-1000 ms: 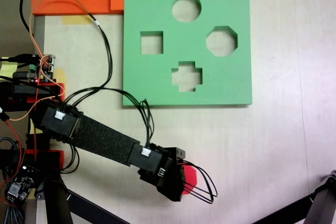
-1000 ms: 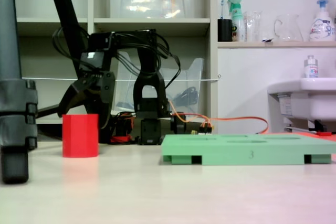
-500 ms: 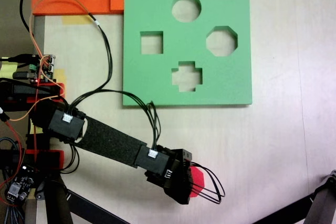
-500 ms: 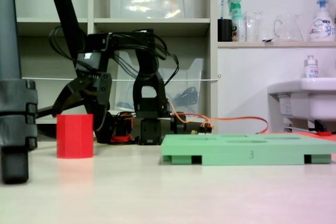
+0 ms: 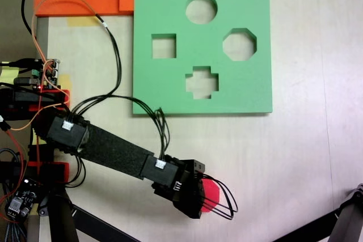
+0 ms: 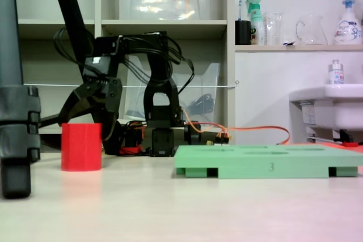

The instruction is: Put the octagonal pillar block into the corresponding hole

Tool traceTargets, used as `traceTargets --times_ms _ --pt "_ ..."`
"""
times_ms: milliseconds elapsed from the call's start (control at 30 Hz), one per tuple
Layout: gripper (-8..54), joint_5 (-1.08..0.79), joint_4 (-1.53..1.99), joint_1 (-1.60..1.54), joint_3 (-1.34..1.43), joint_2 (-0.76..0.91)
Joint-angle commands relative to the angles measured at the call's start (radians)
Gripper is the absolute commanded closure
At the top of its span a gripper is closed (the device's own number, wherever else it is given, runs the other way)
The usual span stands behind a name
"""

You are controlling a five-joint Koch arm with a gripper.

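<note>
Standing on the table [image 6: 187,208], red octagonal pillar block [image 6: 81,146] directly beneath the claw [image 6: 91,118]. Jaws partly open. Eight-sided hole [image 5: 239,44] well apart.

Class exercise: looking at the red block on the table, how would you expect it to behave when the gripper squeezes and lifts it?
The red block stands upright on a flat base with straight sides, so it probably won't roll. It looks like hard plastic, so likely light but rigid under the gripper. It is taller than wide, so a sideways nudge might tip it.
</note>
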Motion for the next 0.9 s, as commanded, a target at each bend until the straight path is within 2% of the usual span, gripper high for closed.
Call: traceTargets --times_ms 0,33,667,700,767,800,867 --pt "22.5 0.009 0.061 0.005 0.005 0.031" --pt "24.0 0.009 0.071 0.003 0.002 0.038" --pt "23.5 0.017 0.1 0.021 0.009 0.061" --pt "20.0 0.017 0.1 0.021 0.009 0.06" --pt "9.3 0.015 0.098 0.021 0.011 0.071" --pt "6.4 0.011 0.095 0.021 0.009 0.086" --pt "5.7 -0.052 0.089 0.021 -0.018 0.11"
